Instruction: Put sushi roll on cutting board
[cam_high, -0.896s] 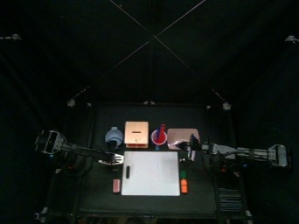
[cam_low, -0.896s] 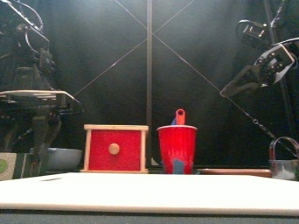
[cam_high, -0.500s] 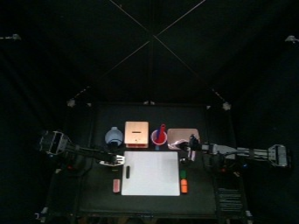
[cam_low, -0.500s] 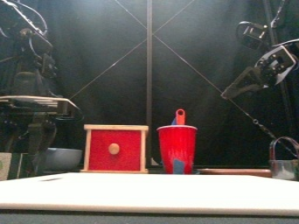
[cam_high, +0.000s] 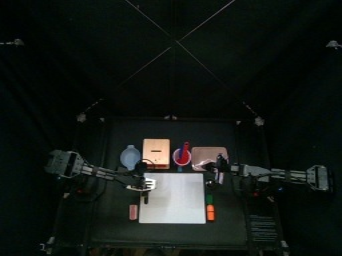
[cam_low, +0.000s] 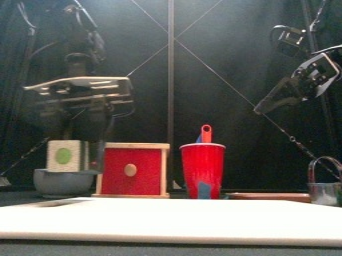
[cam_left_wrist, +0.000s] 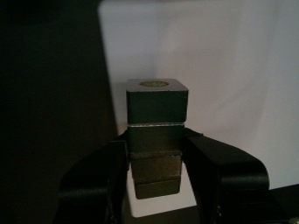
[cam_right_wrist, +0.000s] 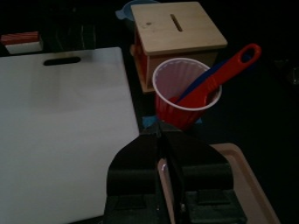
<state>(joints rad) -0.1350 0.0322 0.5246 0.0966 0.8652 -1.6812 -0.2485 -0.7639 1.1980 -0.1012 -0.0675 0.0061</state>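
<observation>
I see left gripper clenched on sushi roll above cutting board edge; early release risks roll tumbling off. Right gripper closed, empty.

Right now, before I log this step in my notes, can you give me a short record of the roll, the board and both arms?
sushi roll: between the left gripper's jaws, over the board's left edge
cutting board: white, flat, at the table's front
left gripper: closed on the roll
right gripper: jaws shut, empty, near the red cup
step: roll apparently not yet set down
</observation>
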